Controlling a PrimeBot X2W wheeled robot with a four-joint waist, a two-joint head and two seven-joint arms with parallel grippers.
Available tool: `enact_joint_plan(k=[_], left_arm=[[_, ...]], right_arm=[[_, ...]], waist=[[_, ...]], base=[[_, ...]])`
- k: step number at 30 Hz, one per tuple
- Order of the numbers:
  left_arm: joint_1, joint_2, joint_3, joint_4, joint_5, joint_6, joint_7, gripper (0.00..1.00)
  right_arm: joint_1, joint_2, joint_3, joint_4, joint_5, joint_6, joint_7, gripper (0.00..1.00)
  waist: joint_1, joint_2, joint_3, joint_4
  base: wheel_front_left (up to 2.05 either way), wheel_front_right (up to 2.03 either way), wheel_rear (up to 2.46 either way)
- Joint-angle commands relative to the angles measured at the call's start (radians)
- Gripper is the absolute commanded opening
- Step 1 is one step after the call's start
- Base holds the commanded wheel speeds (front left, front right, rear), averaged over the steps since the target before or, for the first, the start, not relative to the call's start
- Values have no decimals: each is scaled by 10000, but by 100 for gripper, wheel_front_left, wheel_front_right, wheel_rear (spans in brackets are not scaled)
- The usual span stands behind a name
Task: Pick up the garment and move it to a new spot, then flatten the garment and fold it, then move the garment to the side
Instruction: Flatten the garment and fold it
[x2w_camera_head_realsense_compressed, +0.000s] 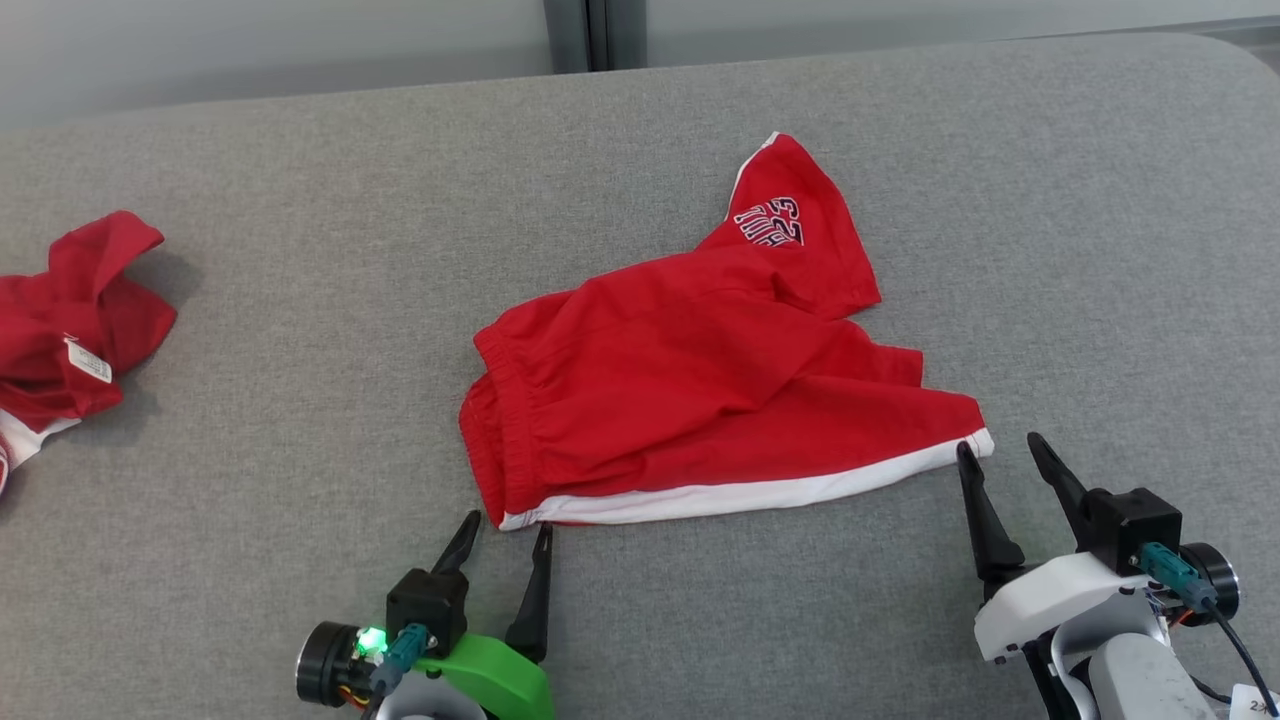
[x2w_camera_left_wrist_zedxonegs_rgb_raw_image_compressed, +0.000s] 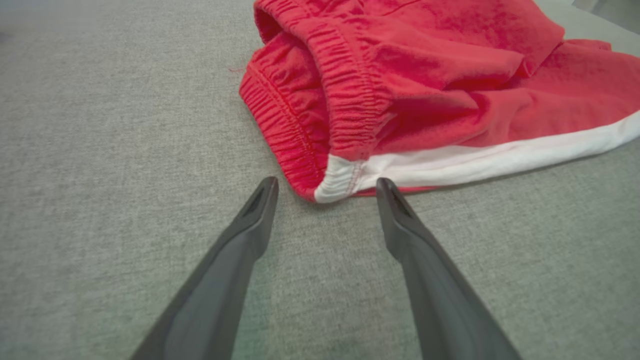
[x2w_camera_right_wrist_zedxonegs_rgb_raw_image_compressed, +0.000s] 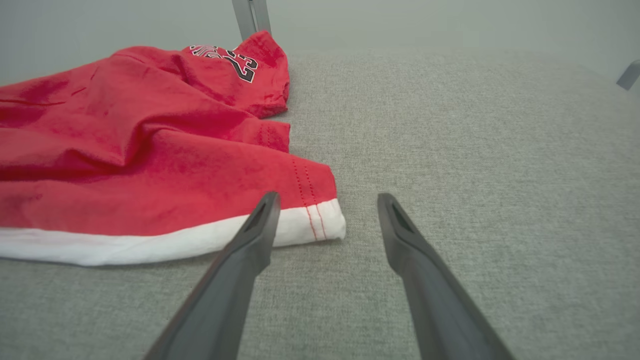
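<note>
The garment is a pair of red shorts with a white side stripe and a dark printed logo, lying rumpled on the grey fabric surface. My left gripper stands open just short of the waistband's near corner, its fingers straddling that corner without touching. My right gripper is open too, at the leg hem's white corner; its left finger overlaps the hem edge in the right wrist view. Neither gripper holds anything.
A second red garment with a white tag lies crumpled at the far left edge. The grey surface ends at a pale wall with a dark vertical post behind.
</note>
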Motion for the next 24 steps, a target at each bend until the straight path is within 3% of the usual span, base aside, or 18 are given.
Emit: enact_joint_plan(k=[1, 9, 18, 24], left_arm=[[-179, 43, -65, 51, -15, -69, -1, 100], [-358, 43, -245, -100, -87, -81, -1, 95], [-388, 43, -349, -545, 304, 213, -1, 100], [-265, 45, -416, -431, 272, 6, -1, 99]], right_arm=[[-85, -35, -29, 56, -40, -14, -4, 100], [-195, -36, -94, 119, -56, -14, -4, 100], [-266, -36, -169, 137, -95, -14, -4, 100], [-382, -34, -240, 313, -44, -14, -4, 100]], waist=[[0, 0, 139, -67], [0, 0, 314, -73], [0, 0, 386, -60], [0, 0, 425, -61]], base=[[0, 0, 0], [0, 0, 0], [0, 0, 0], [0, 0, 0]])
